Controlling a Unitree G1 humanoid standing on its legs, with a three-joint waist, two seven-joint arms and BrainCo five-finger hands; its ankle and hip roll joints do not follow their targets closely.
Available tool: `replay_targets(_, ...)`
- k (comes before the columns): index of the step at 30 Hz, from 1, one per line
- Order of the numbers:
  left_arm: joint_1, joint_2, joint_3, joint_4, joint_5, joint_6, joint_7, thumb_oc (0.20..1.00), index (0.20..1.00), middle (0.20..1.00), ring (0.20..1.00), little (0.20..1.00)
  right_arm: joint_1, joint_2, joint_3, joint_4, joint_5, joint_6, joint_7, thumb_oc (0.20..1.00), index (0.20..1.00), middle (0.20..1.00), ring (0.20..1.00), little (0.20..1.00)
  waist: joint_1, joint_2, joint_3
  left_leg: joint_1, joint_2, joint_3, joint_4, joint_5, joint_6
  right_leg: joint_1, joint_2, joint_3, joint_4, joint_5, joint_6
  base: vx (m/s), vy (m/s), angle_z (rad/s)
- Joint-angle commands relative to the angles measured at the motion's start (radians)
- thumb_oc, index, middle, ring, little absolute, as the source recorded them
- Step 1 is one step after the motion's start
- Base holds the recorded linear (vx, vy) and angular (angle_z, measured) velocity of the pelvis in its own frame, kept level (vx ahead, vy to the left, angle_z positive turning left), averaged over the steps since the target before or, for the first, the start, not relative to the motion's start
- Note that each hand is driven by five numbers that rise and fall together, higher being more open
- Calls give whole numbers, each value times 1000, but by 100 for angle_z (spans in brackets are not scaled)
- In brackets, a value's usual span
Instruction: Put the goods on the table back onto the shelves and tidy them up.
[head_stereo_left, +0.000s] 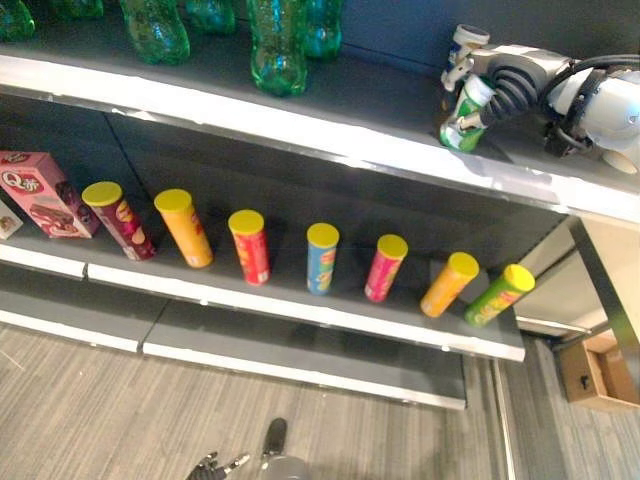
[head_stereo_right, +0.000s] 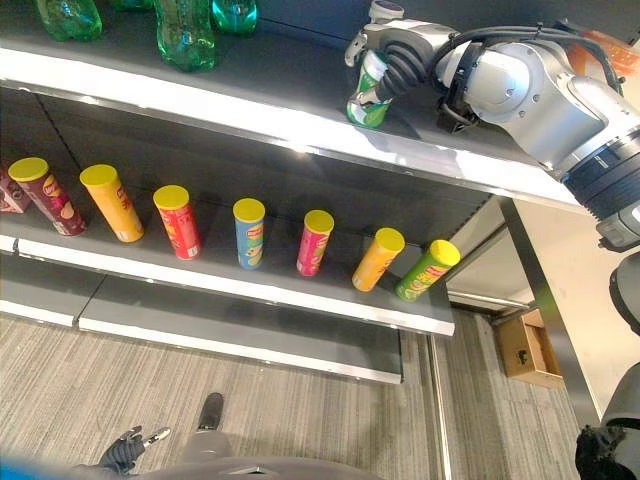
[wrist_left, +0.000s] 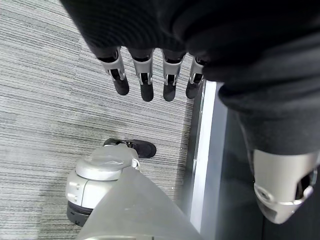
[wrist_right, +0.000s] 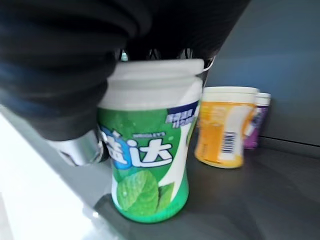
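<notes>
Right up against the right wrist camera is the green gum jar (wrist_right: 149, 145) with its white lid, and the right hand (head_stereo_right: 400, 55) has its fingers (head_stereo_left: 458, 70) wrapped around it from the lid end. So it's gripping the jar, no question. The jar's base looks like it's on the top shelf (head_stereo_right: 300, 100) or just about touching, a bit tilted in the head views, close to the front edge.

Step-wise I'd say this is the set-down: the jar has reached the shelf, and the next move is to let the base settle flat, loosen the fingers and pull the hand away without knocking it over. Since it sits near the lip, a nudge further in toward the back wall would probably be smart for the tidy-up part.

Fun bit about the views: the right wrist camera shows an orange jar (wrist_right: 225, 127) and a purple one (wrist_right: 257, 120) just behind the green jar, against the back wall. The head cameras give the bigger picture instead: green bottles (head_stereo_left: 278, 45) further along the top shelf from the jar, and a row of yellow-lidded chip tubes (head_stereo_left: 322, 258) on the shelf below it.

Left hand (wrist_left: 150, 75) hangs down over the floor, fingers straight, holding nothing.
</notes>
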Motion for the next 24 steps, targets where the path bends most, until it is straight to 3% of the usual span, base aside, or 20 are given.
replay_targets(1, -61, 76, -20, 4, 2, -13, -2, 1000, 1000, 1000, 1000, 1000, -101, -33, 58, 46, -27, 16, -11, 200, 200, 200, 200, 200, 16, -24, 22, 149, 69, 73, 11, -163, -56, -65, 6, -34, 21, 9, -65, 0, 0, 0)
replay_targets(24, -67, 82, -19, -2, 6, -10, -4, 1000, 1000, 1000, 1000, 1000, -68, -10, 16, 6, -12, 8, -8, 200, 200, 200, 200, 200, 15, -23, 20, 159, 68, 74, 10, -170, -53, -60, 6, -32, 23, 7, -65, 0, 0, 0)
